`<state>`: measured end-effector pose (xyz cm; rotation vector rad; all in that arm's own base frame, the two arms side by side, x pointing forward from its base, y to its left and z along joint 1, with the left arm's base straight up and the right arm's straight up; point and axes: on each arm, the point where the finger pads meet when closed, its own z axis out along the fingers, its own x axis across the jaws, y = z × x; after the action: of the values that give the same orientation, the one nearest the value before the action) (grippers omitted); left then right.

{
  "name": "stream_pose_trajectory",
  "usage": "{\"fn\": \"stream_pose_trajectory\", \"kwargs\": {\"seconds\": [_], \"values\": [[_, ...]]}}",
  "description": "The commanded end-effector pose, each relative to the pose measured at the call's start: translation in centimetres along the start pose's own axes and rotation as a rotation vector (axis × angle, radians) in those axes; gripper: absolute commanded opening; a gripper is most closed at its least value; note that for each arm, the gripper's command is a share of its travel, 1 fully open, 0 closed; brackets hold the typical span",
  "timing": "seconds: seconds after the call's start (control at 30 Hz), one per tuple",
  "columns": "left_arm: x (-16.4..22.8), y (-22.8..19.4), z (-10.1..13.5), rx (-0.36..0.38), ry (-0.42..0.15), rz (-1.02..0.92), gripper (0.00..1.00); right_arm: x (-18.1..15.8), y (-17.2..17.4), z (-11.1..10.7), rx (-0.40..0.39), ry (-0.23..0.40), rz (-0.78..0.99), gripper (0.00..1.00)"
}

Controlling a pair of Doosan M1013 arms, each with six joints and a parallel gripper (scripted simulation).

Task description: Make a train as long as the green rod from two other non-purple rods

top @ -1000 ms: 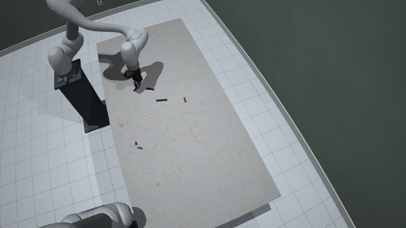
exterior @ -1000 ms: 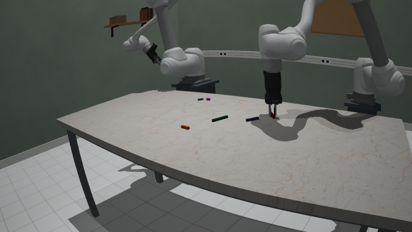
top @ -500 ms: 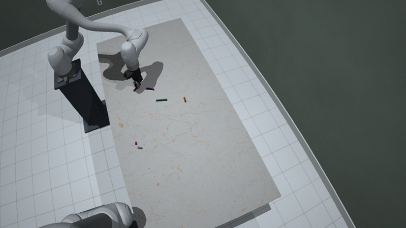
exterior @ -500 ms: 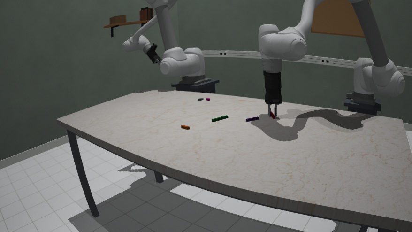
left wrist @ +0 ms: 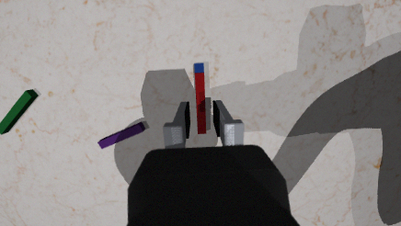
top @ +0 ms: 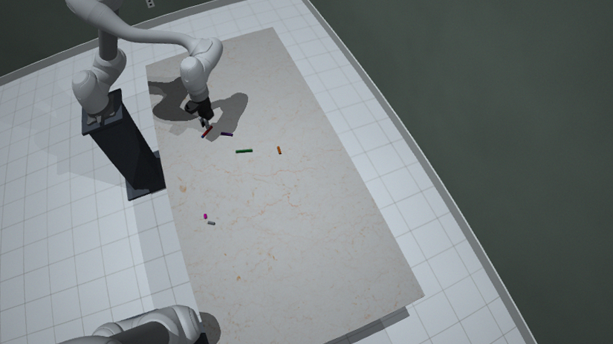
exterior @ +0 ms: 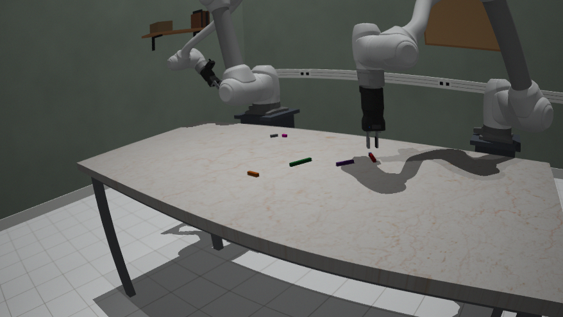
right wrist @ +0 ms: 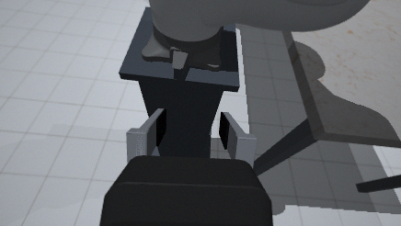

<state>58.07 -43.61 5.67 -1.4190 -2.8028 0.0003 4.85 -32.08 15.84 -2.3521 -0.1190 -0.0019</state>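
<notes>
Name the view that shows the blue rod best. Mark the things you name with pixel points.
The left wrist view: the blue rod (top: 203, 136) (exterior: 369, 153) (left wrist: 199, 68) appears whole there, end to end with the red rod (top: 207, 130) (exterior: 372, 157) (left wrist: 200, 101). Top and exterior show only a speck; right wrist, none.

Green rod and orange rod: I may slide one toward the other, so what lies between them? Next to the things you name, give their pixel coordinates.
No other rod; the top view shows bare tabletop between the green rod (top: 244, 150) (exterior: 300, 162) and orange rod (top: 278, 149) (exterior: 252, 173).
</notes>
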Motion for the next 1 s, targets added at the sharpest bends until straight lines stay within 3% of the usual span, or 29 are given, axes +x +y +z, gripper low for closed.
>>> {"fn": "stream_pose_trajectory", "kwargs": {"seconds": [0.0,0.33,0.53,0.57,0.97], "values": [[0.0,0.0,-1.5,-0.001,-0.001,0.000,0.54,0.0,0.0,-0.1,-0.001,0.000,0.000,1.00],[0.0,0.0,-5.1,-0.001,-0.001,0.000,0.54,0.0,0.0,-0.1,-0.001,0.000,0.000,1.00],[0.0,0.0,-5.6,-0.001,-0.001,0.000,0.54,0.0,0.0,-0.1,-0.001,0.000,0.000,1.00],[0.0,0.0,-5.6,-0.001,-0.001,0.000,1.00,0.0,0.0,-0.1,-0.001,0.000,0.000,1.00],[0.0,0.0,-5.6,-0.001,-0.001,0.000,1.00,0.0,0.0,-0.1,-0.001,0.000,0.000,1.00]]}}
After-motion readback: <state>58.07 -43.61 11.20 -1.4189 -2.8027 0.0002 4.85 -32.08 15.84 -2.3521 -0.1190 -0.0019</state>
